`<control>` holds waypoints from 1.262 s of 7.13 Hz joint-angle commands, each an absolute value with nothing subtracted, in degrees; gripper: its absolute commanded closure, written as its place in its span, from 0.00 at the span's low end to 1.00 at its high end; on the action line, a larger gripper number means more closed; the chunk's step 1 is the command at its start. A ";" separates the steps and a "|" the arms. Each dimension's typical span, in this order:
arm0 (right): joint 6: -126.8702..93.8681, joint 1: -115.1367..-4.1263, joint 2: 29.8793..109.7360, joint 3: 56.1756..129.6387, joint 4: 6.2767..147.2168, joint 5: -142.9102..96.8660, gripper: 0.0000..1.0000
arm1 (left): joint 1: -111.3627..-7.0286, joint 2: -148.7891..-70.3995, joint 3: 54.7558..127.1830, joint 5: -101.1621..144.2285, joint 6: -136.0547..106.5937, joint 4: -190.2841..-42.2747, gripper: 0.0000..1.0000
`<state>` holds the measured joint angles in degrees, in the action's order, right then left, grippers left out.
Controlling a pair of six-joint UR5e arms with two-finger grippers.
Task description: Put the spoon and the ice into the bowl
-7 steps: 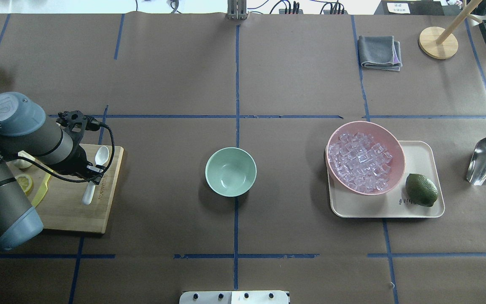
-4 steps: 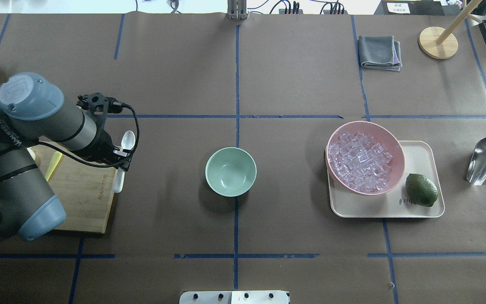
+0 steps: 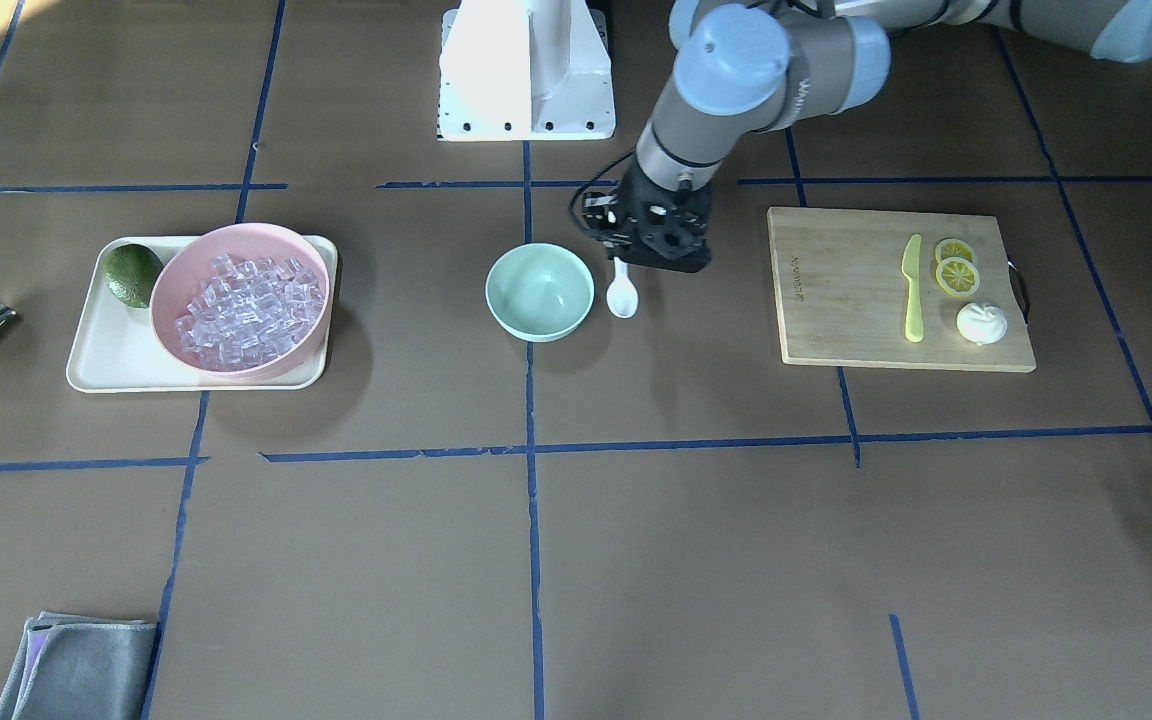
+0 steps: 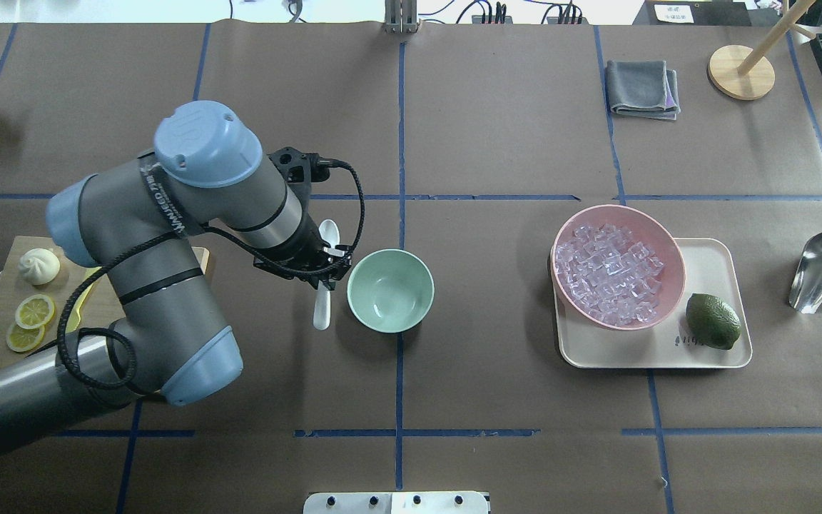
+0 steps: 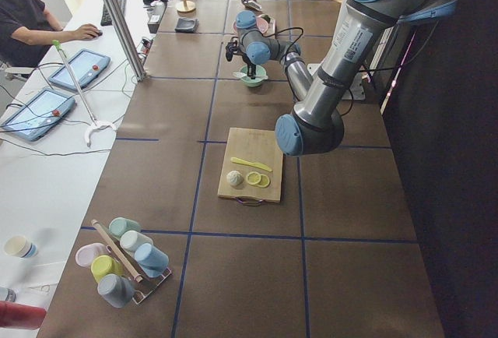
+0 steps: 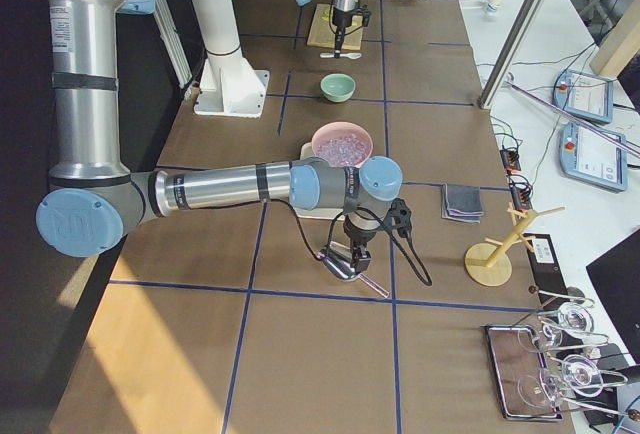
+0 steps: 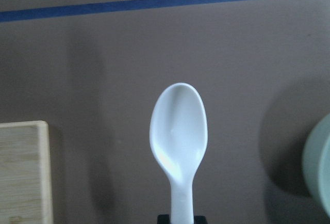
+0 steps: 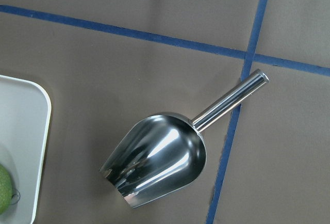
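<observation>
My left gripper [image 4: 322, 273] is shut on the handle of the white spoon [image 4: 329, 233] and holds it level just left of the mint-green bowl [image 4: 389, 289], above the table. In the front view the spoon [image 3: 621, 297] hangs beside the bowl [image 3: 539, 290]. The left wrist view shows the spoon's scoop [image 7: 178, 131] and the bowl's rim [image 7: 320, 167] at the right edge. The ice [image 4: 611, 275] fills the pink bowl [image 4: 625, 211]. My right gripper [image 6: 350, 251] hovers over a metal scoop [image 8: 154, 157]; I cannot tell if it is open or shut.
A wooden cutting board [image 3: 836, 300] holds a yellow-green knife [image 3: 912, 290], lemon slices [image 3: 956, 265] and a white bun [image 3: 981, 322]. A cream tray [image 4: 711, 264] bears the pink bowl and a lime [image 4: 712, 321]. A grey cloth [image 4: 641, 87] and a wooden stand [image 4: 741, 71] lie at the back right.
My left arm has carried the spoon from the cutting board rightwards to beside the mint-green bowl. The ice, tray and metal scoop have not moved.
</observation>
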<state>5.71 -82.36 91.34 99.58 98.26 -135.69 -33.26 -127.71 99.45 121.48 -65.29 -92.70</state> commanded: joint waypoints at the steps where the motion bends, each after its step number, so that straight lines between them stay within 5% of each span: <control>1: 5.63 -82.18 91.32 99.67 98.26 -135.79 0.01 | -30.68 -131.57 95.46 121.29 -66.62 -92.98 1.00; 5: 5.63 -82.00 91.32 99.67 98.17 -136.85 0.01 | -29.53 -134.29 92.03 121.38 -66.45 -93.34 0.92; 9: 5.45 -81.48 91.32 99.75 98.17 -137.02 0.01 | -29.53 -134.30 91.84 121.29 -66.09 -93.43 0.34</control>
<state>5.52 -81.73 91.35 99.69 98.18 -136.95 -29.53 -134.25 91.84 121.29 -66.16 -93.41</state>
